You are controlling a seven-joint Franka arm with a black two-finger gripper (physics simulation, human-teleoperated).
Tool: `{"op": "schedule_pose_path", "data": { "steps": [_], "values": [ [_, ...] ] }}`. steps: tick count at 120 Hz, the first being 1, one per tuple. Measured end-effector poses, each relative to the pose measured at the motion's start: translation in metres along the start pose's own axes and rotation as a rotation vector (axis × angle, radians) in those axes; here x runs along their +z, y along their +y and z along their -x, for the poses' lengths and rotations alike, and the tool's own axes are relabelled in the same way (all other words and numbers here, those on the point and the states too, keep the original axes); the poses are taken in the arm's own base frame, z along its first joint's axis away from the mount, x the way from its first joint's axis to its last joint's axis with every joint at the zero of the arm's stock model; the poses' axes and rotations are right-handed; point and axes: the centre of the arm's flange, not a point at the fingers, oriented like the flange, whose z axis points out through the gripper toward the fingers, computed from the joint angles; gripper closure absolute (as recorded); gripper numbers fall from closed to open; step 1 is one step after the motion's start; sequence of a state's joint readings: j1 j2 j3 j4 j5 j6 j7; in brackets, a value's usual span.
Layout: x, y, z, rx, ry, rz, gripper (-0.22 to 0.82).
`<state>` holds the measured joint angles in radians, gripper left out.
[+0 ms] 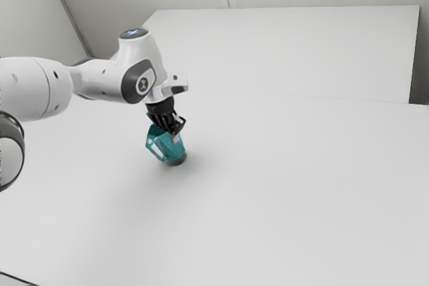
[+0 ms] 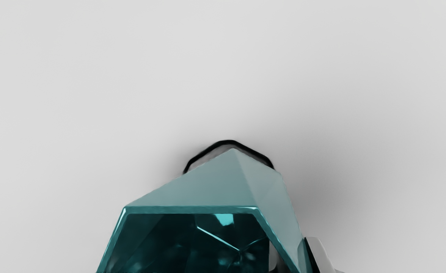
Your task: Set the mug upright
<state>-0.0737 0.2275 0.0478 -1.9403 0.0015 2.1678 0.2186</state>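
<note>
The jaws of the gripper (image 1: 175, 135) pinch the wall of the mug (image 1: 170, 147), its tilted long axis running downward, base lowest.

Faceted teal mug (image 2: 211, 189), mouth facing the camera, jaws astride its wall, pale table (image 2: 94, 83)
</note>
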Motion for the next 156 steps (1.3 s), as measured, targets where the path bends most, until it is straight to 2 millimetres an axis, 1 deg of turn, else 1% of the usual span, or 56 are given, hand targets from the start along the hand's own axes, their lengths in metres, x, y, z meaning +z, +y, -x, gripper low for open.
{"op": "schedule_pose_path", "data": {
  "steps": [13,36,45,52,66,75,88,98,103,112,123,141,149,156],
  "values": [
    [0.012,0.0,-0.002,-0.033,-0.014,-0.003,0.78],
    [0.02,0.0,-0.004,-0.082,-0.024,-0.006,0.78],
    [0.023,0.0,-0.004,-0.098,-0.027,-0.004,0.74],
    [0.024,0.001,-0.005,-0.107,-0.028,-0.001,0.68],
    [0.02,0.003,-0.005,-0.119,-0.022,0.002,0.42],
    [0.014,0.005,-0.005,-0.122,-0.011,0.002,0.29],
    [-0.005,0.009,-0.005,-0.124,0.013,0.001,0.18],
    [-0.022,0.01,-0.003,-0.124,0.035,-0.001,0.12],
    [-0.033,0.01,-0.003,-0.125,0.047,-0.002,0.1],
    [-0.06,0.007,-0.006,-0.125,0.072,-0.003,0.07],
    [-0.101,0.004,-0.016,-0.122,0.104,-0.005,0.04],
    [-0.167,-0.012,-0.024,-0.124,0.144,-0.01,0.02],
    [-0.186,-0.014,-0.025,-0.117,0.145,-0.011,0.02],
    [-0.199,-0.015,-0.025,-0.111,0.14,-0.01,0.01]
  ]
}}
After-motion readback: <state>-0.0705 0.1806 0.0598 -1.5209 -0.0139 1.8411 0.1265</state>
